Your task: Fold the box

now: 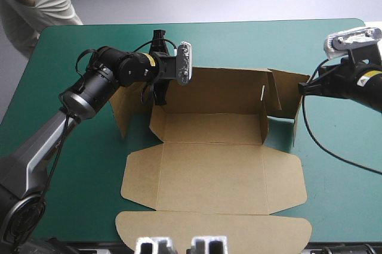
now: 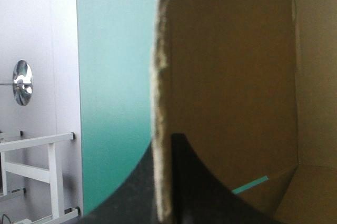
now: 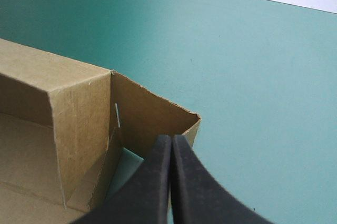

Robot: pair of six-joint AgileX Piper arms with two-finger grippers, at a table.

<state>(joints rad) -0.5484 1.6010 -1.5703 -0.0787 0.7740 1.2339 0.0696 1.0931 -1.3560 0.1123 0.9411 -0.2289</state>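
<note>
The brown box (image 1: 209, 170) lies in the middle of the table, its base and lid flat and its back wall (image 1: 221, 90) raised. My left gripper (image 1: 156, 96) is shut on the back wall's left end; in the left wrist view the board's edge (image 2: 160, 77) runs between the fingers of the left gripper (image 2: 164, 148). At the right end, the side flap (image 1: 289, 96) stands up at an angle. My right gripper (image 1: 301, 87) is shut, and its tip is in the air above that flap. The right wrist view shows the right gripper (image 3: 171, 139) as two fingers pressed together above the flap (image 3: 150, 111).
The left side flap (image 1: 122, 111) stands beside my left arm. The lid's tuck flap (image 1: 215, 230) reaches the table's near edge. Teal-green cover (image 1: 256, 42) stretches from the back wall to the far edge and along both sides of the box.
</note>
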